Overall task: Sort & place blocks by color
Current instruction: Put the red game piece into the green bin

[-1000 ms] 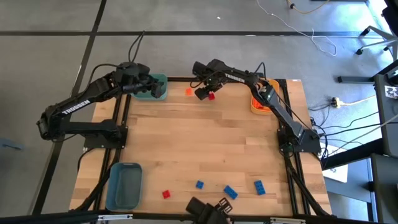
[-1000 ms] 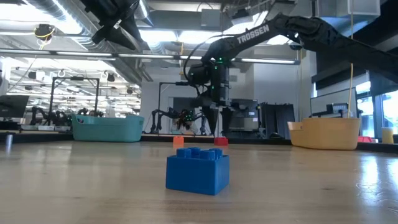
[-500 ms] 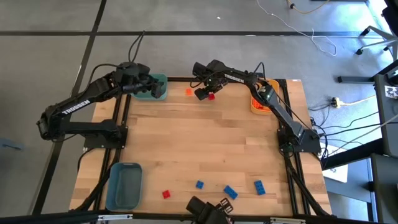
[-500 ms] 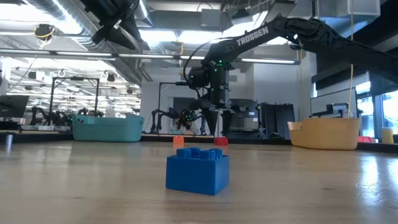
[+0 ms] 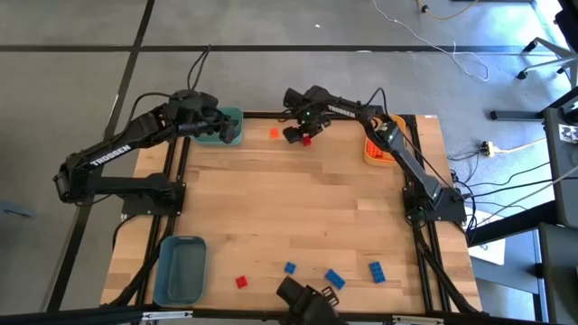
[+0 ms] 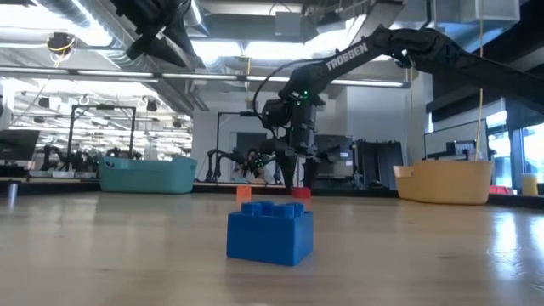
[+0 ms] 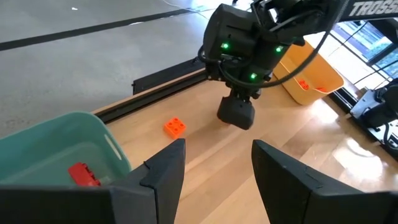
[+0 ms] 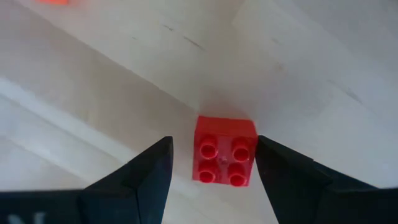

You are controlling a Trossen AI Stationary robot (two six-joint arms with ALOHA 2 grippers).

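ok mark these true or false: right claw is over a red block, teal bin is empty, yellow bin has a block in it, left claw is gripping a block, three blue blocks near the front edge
1. The right claw is open around a red block on the table. True.
2. The teal bin is empty. False: a red block lies in it.
3. The yellow bin holds an orange block. True.
4. The left claw grips a block. False: it is open and empty, by the teal bin.
5. Three blue blocks lie near the front edge. True.
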